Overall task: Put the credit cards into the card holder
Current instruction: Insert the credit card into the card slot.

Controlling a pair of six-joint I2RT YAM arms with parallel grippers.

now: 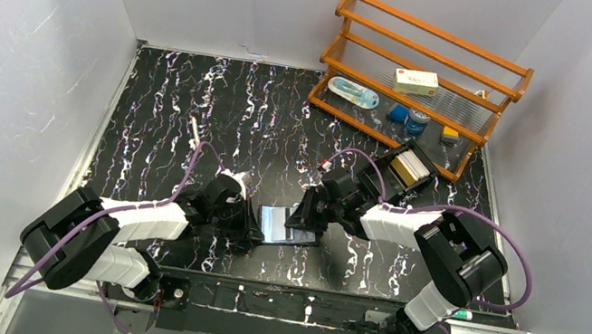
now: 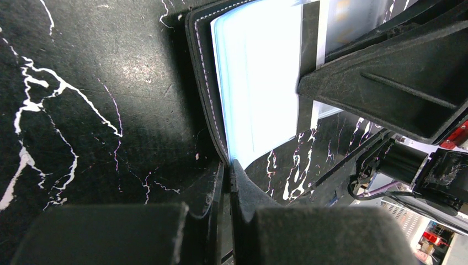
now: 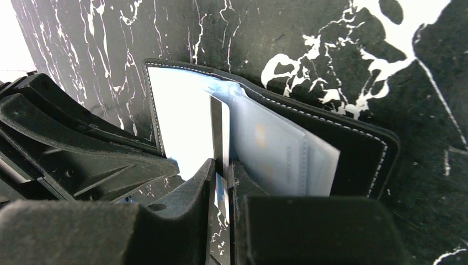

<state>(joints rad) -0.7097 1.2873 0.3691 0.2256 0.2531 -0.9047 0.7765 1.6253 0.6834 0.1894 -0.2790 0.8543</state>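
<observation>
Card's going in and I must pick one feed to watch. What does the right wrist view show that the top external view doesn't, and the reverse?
Right wrist only: the close detail of a credit card on edge between the fingers of the right gripper, its far end at the card holder's clear pockets. Top external only: the wooden rack and the black box with more cards; that first card is in view there too. Both: the open card holder on the table, with the left gripper at its edge.
</observation>
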